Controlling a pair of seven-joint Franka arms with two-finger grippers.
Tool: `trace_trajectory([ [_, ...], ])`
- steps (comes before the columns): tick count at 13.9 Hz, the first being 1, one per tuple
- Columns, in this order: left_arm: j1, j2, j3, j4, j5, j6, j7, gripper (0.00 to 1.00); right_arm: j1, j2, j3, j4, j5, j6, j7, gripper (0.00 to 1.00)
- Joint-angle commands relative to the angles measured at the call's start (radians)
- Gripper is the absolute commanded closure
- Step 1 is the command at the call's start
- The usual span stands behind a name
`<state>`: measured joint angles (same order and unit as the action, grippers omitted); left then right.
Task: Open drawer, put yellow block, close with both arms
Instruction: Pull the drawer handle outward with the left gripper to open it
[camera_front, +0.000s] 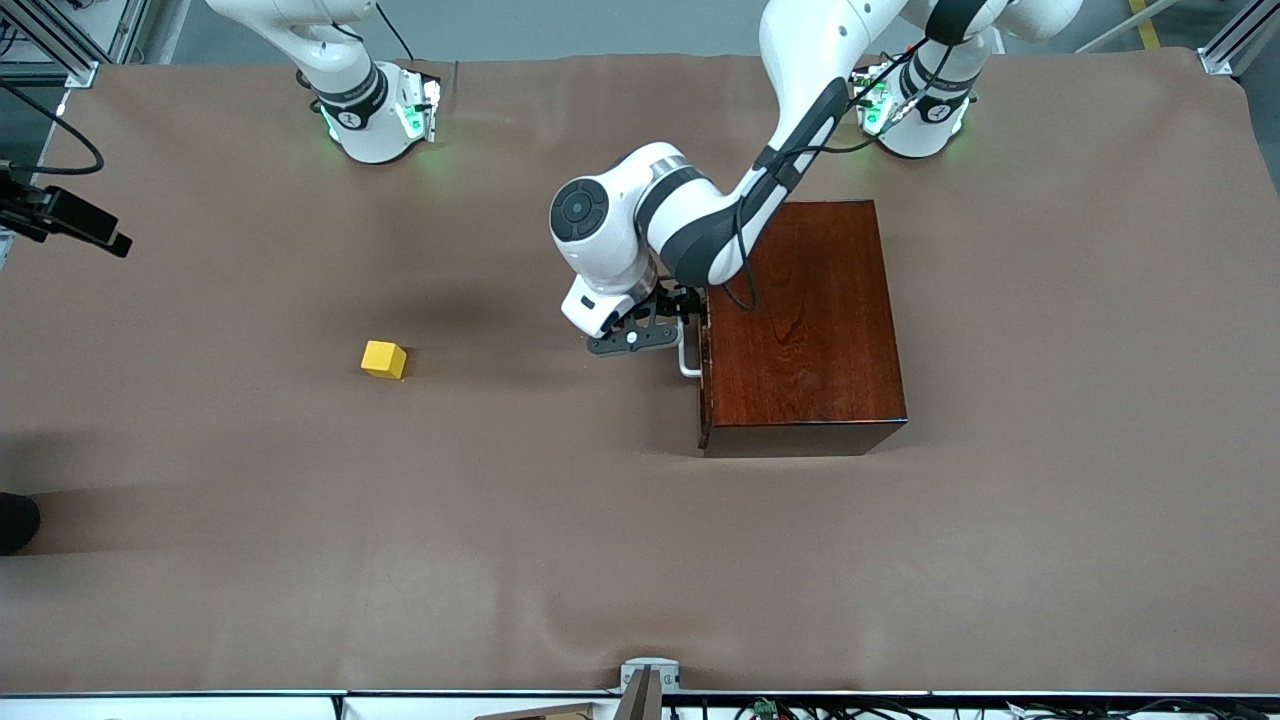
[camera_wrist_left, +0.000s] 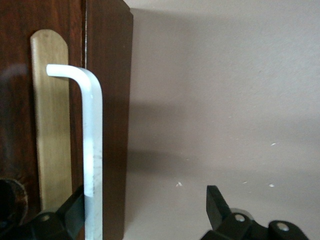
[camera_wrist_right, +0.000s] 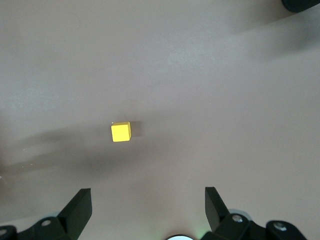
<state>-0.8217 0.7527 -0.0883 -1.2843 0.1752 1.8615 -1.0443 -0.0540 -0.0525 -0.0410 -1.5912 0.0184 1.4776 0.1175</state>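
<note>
**Handle between my spread fingers**

Yellow block (camera_front: 384, 359) sits out on the table, toward the right arm's end, under my right gripper (camera_wrist_right: 147, 205), fingers wide, waiting. My left gripper (camera_front: 668, 335) straddles the drawer (camera_front: 704, 370) handle (camera_wrist_left: 93, 155), fingers spread, not yet clamped; the bar's long axis runs between them. No readable writing.

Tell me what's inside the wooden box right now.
The drawer is shut, so the inside of the box is hidden. The yellow block sits out on the table.

Left gripper (camera_front: 668, 318) low, fingers apparently spread; right gripper (camera_wrist_right: 148, 207) open, raised.
</note>
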Motion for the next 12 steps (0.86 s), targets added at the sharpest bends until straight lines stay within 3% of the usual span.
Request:
trace_trajectory([
  [1, -0.024, 0.023, -0.007, 0.033, 0.026, 0.096, -0.074, 0.00, -0.006, -0.001, 0.007, 0.007, -0.005, -0.010, -0.019, 0.00],
  [12, -0.065, 0.051, -0.011, 0.037, 0.015, 0.338, -0.065, 0.00, 0.010, 0.000, 0.009, 0.000, -0.005, -0.011, -0.030, 0.00],
])
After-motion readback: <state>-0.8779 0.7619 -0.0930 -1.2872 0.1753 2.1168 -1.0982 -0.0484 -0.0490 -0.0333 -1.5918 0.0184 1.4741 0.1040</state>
